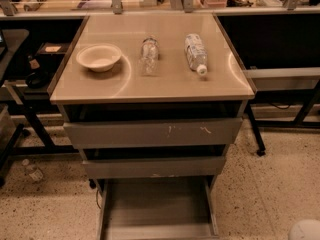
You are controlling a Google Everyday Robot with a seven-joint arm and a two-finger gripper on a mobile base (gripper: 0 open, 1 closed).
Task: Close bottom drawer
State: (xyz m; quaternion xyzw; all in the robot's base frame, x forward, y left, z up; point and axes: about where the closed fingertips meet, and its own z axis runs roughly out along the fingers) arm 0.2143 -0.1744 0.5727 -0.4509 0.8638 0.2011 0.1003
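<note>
The bottom drawer [157, 211] stood pulled out beneath the two upper drawers [152, 133] of the table [165, 86], nothing yet done toward closing it, while the gripper [305, 230], a white shape at the lower right corner, sat apart from it, open or shut I could not tell.

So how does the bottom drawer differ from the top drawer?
The bottom drawer is pulled far out, its tray open to view; the top drawer is nearly shut. The bottom drawer is narrower; the top drawer's front bears white scratches. Both are grey metal. The gripper sits at the lower right corner.
</note>
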